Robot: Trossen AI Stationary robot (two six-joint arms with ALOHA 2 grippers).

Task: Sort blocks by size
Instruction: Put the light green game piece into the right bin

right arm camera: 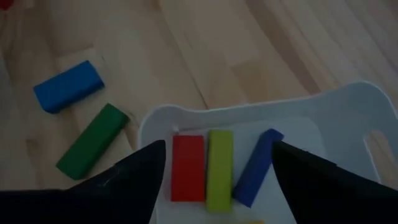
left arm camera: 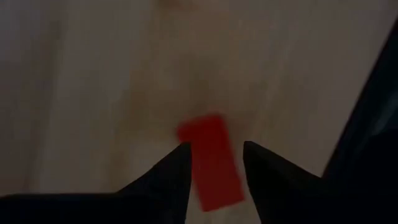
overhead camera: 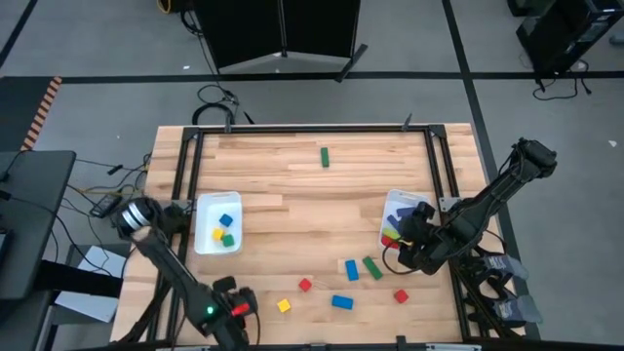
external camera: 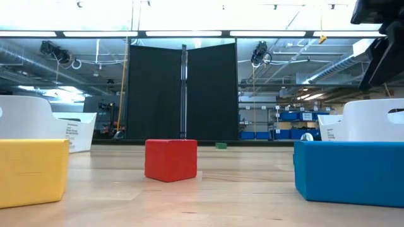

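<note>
My left gripper (overhead camera: 237, 304) is near the table's near edge, left of centre, open above a red block (left arm camera: 208, 162). My right gripper (overhead camera: 408, 242) hangs open and empty over the right white bin (overhead camera: 398, 203); its fingers (right arm camera: 149, 162) stand wide apart above the bin's near rim. That bin (right arm camera: 348, 118) holds a red bar (right arm camera: 187, 167), a yellow-green bar (right arm camera: 219, 168) and a blue bar (right arm camera: 256, 167), all lying flat. The left white bin (overhead camera: 205, 210) holds small blue, yellow and green cubes. My left gripper has the red block between its two open fingers, one finger on each long side (left arm camera: 189, 155). The block's far end (left arm camera: 202, 124) sticks out past the fingertips. Whether the block is clear of the table cannot be told.
Loose blocks lie on the table near the front: a red cube (overhead camera: 305, 285), a yellow cube (overhead camera: 284, 305), a blue block (overhead camera: 342, 301), a red cube (overhead camera: 401, 295), a blue bar (overhead camera: 351, 269) and a green bar (overhead camera: 372, 267). A green bar (overhead camera: 325, 156) lies far back.
</note>
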